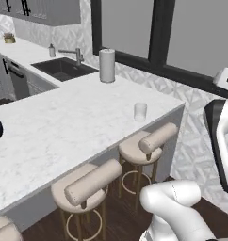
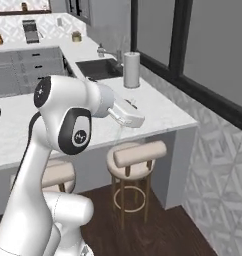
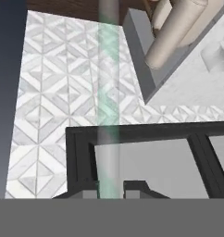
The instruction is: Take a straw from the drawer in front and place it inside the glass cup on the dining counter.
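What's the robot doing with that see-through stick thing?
The white robot arm is carrying a drinking straw, clear with a green tint, pinched in its shut gripper. The glass cup stands on the white marble dining counter, near the corner above the padded stools, not far from a paper-towel roll. The straw is not in the cup yet; the hand view shows the cup still off to one side.

A clear cup (image 1: 140, 112) stands upright near the corner of the white marble counter (image 1: 64, 127), while a translucent green-and-white striped straw (image 3: 108, 102) rises straight between the dark fingertips.
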